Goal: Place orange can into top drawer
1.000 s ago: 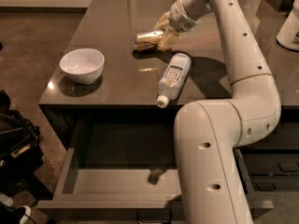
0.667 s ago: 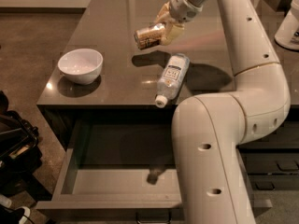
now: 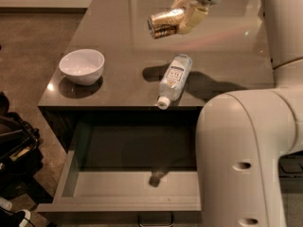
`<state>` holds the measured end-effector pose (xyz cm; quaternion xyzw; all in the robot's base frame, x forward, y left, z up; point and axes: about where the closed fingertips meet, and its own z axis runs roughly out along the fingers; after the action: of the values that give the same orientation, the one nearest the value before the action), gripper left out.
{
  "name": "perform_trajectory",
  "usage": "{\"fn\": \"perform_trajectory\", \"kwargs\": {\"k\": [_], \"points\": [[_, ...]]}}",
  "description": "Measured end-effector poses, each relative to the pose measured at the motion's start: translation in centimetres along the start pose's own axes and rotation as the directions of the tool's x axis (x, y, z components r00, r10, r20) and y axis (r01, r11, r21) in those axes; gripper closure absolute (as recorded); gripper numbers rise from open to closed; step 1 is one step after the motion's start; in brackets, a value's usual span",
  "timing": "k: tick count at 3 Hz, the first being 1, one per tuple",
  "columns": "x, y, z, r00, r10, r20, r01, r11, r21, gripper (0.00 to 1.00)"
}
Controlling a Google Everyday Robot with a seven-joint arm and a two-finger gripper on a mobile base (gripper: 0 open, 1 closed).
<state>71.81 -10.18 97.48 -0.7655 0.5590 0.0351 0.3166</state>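
The orange can (image 3: 164, 23) is held sideways in the air above the back of the counter, its silvery end facing left. My gripper (image 3: 188, 14) is shut on the orange can, its cream fingers (image 3: 194, 18) wrapped around the can's right part. The top drawer (image 3: 137, 184) stands pulled out below the counter's front edge, grey inside and holding nothing; its dark handle (image 3: 155, 219) shows at the bottom edge. My arm's large white links fill the right side of the view and hide the drawer's right part.
A clear plastic water bottle (image 3: 174, 78) with a white cap lies on its side near the counter's front edge. A white bowl (image 3: 82, 66) sits at the counter's front left. Dark objects (image 3: 14, 145) lie on the floor at left.
My gripper has lifted the orange can off the counter and raised it into the air. The bottle and the bowl have not moved.
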Motion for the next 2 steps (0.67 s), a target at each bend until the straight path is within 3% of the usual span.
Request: {"fn": "perform_trajectory", "kwargs": {"k": [1, 2], "points": [[0.4, 1.9, -6.4, 0.995, 0.092, 0.037, -0.095, 0.9908, 0.096, 1.0], [-1.5, 3.9, -15.2, 0.99, 0.115, 0.079, -0.133, 0.9498, 0.283, 1.0]]}}
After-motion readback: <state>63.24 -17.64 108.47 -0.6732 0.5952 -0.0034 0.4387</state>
